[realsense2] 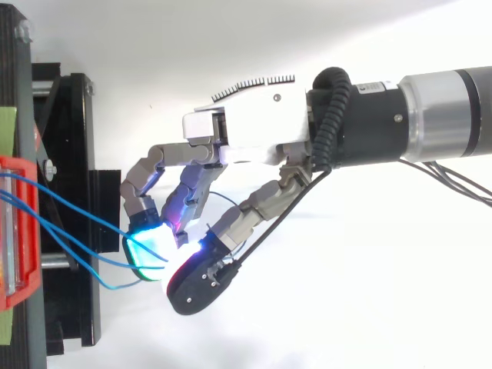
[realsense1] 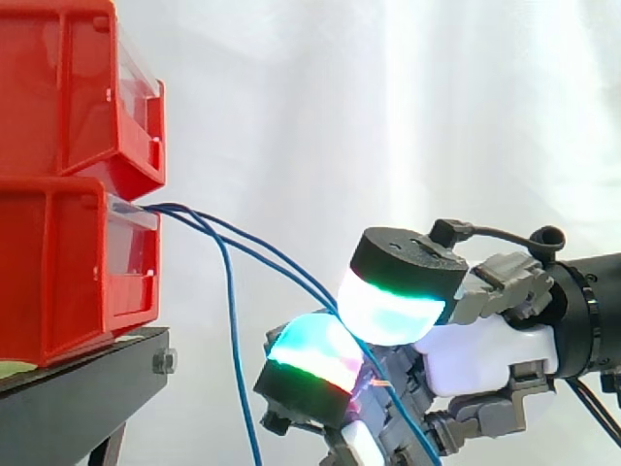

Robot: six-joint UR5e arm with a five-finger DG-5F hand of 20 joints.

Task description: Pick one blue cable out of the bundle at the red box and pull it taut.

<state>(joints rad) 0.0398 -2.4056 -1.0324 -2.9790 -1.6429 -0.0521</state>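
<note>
Two blue cables [realsense1: 243, 238] from the lower red bin [realsense1: 58, 272] run between the hand's [realsense1: 485, 349] curled, pinching pads [realsense1: 388, 311].

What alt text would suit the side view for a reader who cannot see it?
A robot hand at the right pinches two blue cables between glowing pads; they run up-left to the lower of two stacked red bins on a black stand. A third blue cable hangs down from the same bin.
</note>
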